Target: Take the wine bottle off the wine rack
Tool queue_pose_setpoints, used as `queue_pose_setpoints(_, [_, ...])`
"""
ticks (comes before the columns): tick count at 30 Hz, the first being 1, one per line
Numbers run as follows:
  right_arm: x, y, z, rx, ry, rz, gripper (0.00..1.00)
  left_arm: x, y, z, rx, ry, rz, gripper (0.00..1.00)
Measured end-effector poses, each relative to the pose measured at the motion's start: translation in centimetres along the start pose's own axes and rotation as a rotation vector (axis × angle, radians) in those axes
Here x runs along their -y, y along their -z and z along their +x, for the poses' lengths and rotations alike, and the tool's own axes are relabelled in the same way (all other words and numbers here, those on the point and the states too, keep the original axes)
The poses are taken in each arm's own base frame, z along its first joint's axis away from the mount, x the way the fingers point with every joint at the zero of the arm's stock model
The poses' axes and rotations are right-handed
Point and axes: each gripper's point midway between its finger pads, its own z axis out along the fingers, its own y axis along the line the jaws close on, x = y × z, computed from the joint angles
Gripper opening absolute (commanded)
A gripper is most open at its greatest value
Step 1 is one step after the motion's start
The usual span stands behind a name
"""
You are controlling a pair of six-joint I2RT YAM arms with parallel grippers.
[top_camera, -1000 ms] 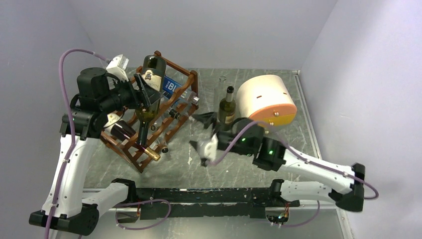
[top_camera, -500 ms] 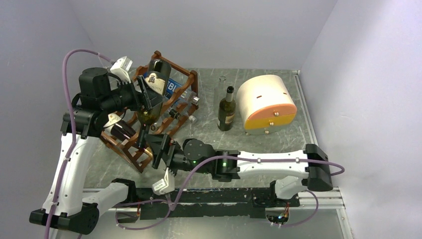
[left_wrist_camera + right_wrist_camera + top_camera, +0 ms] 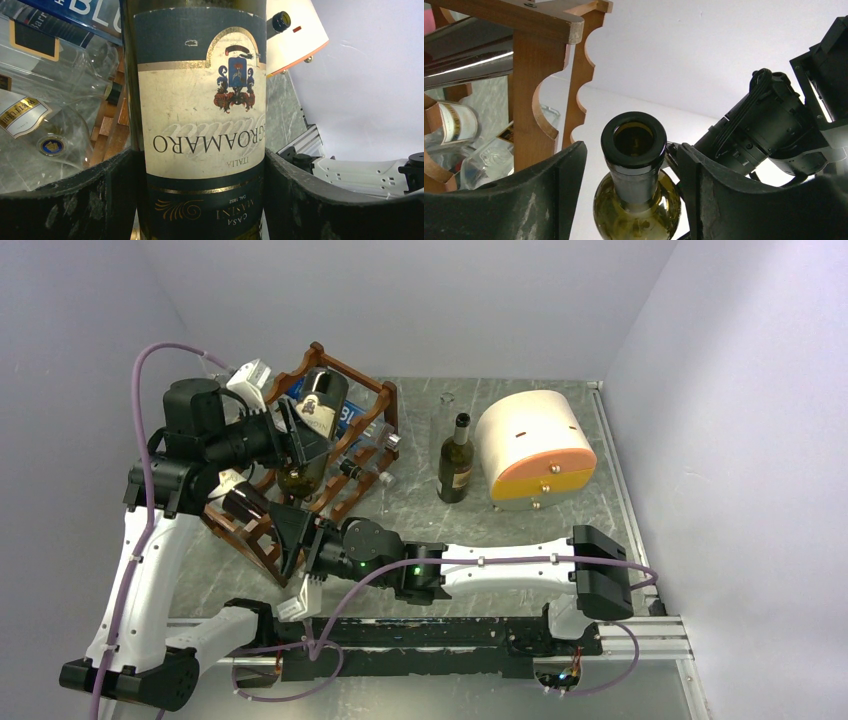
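The wine bottle [image 3: 320, 415], dark green glass with a cream and navy label, is tilted neck-down over the front of the reddish-brown wine rack [image 3: 345, 368]. My left gripper [image 3: 300, 438] is shut on its body, and in the left wrist view the fingers [image 3: 305, 200] press both sides of the label [image 3: 200, 125]. My right gripper [image 3: 292, 532] sits below at the neck. In the right wrist view its jaws stand either side of the bottle's neck [image 3: 634, 150], open, with gaps showing. The rack's scalloped rail [image 3: 526, 100] is just to the left.
A second green bottle [image 3: 456, 460] stands upright mid-table beside a cream-and-orange drum box [image 3: 535, 445]. Other bottles lie in the rack, one blue-labelled [image 3: 345, 416] and one dark [image 3: 245, 502]. The left arm's wrist [image 3: 769, 125] is close on the right of my right gripper.
My right arm swung left from the standing bottle to the front of the rack, and its jaws now flank the held bottle's neck and have narrowed. The left gripper tilted the bottle a little.
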Motion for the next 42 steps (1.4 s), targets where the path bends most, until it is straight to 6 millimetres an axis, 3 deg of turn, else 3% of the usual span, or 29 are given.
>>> queue_pose_setpoints(6, [0.5, -0.6, 0.3, -0.016, 0.012, 0.020, 0.35, 0.0, 0.1, 0.4, -0.015, 0.007, 0.003, 0.09])
queue_pose_setpoints(7, [0.5, -0.6, 0.3, -0.018, 0.012, 0.023, 0.27, 0.1, 0.1, 0.4, -0.016, 0.007, 0.004, 0.17])
queue_pose_setpoints(9, [0.5, -0.7, 0.4, -0.020, 0.003, 0.022, 0.02, 0.1, 0.1, 0.5, -0.019, 0.004, 0.007, 0.34])
queue_pose_setpoints(14, [0.5, -0.7, 0.4, -0.024, 0.002, 0.023, 0.00, 0.2, 0.1, 0.5, -0.021, 0.001, 0.011, 0.97])
queue_pose_setpoints(15, [0.5, -0.7, 0.4, -0.025, 0.003, 0.024, 0.00, 0.2, 0.1, 0.5, -0.021, -0.002, 0.012, 1.00])
queue_pose_setpoints(28, [0.9, -0.1, 0.7, -0.029, -0.027, 0.043, 0.00, 0.8, 0.8, -0.2, 0.024, -0.020, 0.027, 0.99])
queue_pose_setpoints(37, [-1.0, 2.7, 0.9, -0.031, -0.153, 0.017, 0.00, 2.9, 4.0, -2.7, 0.202, -0.108, 0.043, 0.99])
queue_pose_setpoints(42, [0.5, 5.2, 1.8, -0.036, -0.363, 0.059, 0.00, 3.9, 6.3, -4.0, 0.317, -0.156, 0.036, 0.99])
